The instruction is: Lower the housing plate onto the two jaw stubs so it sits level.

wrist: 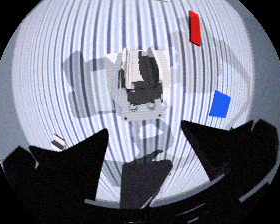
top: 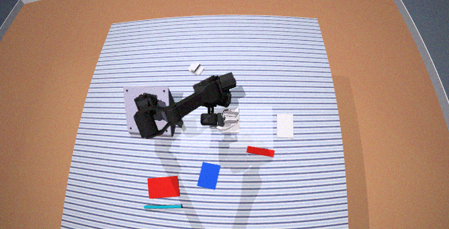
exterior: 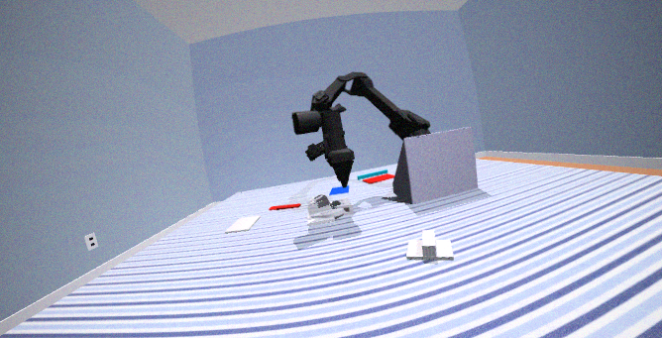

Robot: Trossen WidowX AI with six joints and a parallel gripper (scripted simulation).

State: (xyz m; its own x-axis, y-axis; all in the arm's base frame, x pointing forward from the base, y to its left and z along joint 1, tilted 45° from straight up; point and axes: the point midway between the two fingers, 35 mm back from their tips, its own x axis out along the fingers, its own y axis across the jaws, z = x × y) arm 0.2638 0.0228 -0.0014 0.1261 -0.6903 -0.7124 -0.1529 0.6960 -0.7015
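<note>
One black arm reaches across the striped desk [top: 269, 43] [exterior: 446, 292] [wrist: 36, 95], its tool [top: 228, 98] [exterior: 345, 186] [wrist: 145, 128] pointing down with fingers spread wide and nothing between them. From where I stand, the tool's tips are above and just beside a pale assembly of housing plate [wrist: 137, 113] and two upright curved jaws. In the wrist view the housing plate is the near part, showing two round fittings, just ahead of the open fingers; I cannot tell whether it sits level. Near the tool are a blue rectangle [top: 209, 176] [exterior: 340, 190] [wrist: 220, 104] and a thin red bar [top: 260, 151] [exterior: 284, 207] [wrist: 194, 28].
</note>
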